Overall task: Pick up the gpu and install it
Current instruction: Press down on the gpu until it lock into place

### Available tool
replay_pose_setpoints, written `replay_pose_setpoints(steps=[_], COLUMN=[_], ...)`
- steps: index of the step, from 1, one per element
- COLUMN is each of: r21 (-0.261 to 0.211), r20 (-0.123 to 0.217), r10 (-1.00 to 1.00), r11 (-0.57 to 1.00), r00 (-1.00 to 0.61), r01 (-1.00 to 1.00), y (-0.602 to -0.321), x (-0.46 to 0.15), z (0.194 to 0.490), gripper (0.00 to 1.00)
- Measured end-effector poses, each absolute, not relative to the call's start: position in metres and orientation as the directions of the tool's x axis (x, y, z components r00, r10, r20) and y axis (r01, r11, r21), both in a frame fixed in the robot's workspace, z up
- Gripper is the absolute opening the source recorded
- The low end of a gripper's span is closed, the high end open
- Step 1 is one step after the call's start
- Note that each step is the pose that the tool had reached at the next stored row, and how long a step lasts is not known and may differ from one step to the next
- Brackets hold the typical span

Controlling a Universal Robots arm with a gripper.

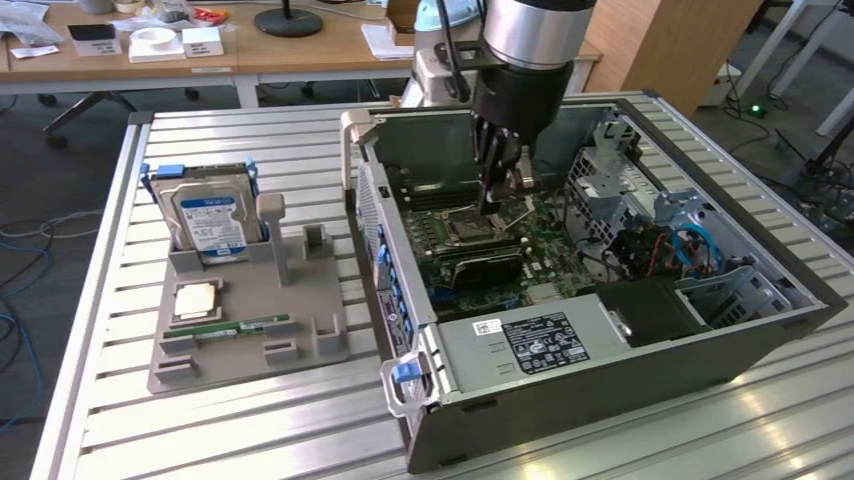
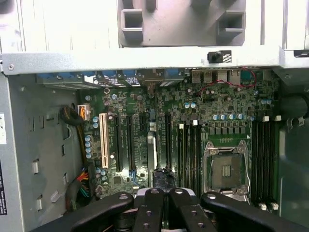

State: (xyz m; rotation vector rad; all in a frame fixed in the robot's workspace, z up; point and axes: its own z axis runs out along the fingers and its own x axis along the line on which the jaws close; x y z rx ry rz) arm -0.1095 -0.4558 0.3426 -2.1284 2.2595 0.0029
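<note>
Inside the open case point(image 1: 601, 400), over the board point(image 2: 145, 106), the gripper point(image 2: 163, 193) hangs w/ fingers point(image 2: 150, 208) pressed together on nothing. There's no gpu in them. They're held off the board. In the exterior view the same pinch sits at the gripper tip point(image 1: 497, 195), just above the socket point(image 1: 461, 230).

Doing this step well, imo:
- Keep the card upright and its edge parallel to the long black slots point(image 2: 124, 142). A tilt would jam one end first.
- Line it up w/ a black slot, not the white slot point(image 2: 104, 140) beside them nor the RAM slots point(image 2: 188, 150) nearer the socket.
- The bracket end should face the case's rear wall point(image 2: 145, 60).
- Press straight and evenly. Stop if one end rides high.

Around it, near to far:
- The PSU point(image 1: 534, 335) w/ its label fills the near corner. It's close to the slots, so little side room there.
- Blue and red cables point(image 1: 667, 250) bunch on the exterior view's right, apart from the gripper.
- Outside, on the exterior view's left, a grey tray point(image 1: 307, 345) holds a green stick point(image 1: 247, 327), then a chip point(image 1: 196, 298), then an upright drive point(image 1: 210, 215) at its far end. All are well apart from the work.
- A desk point(image 1: 267, 50) w/ clutter stands beyond the table point(image 1: 240, 130).
</note>
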Motion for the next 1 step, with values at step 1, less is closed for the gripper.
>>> replay_pose_setpoints(steps=[1], r21=[-0.024], r20=[-0.029], r10=[-0.998], r11=[0.060], r00=[-0.059], r01=[-0.998], y=[-0.4558], x=[-0.1095], z=[0.3426], gripper=[0.11])
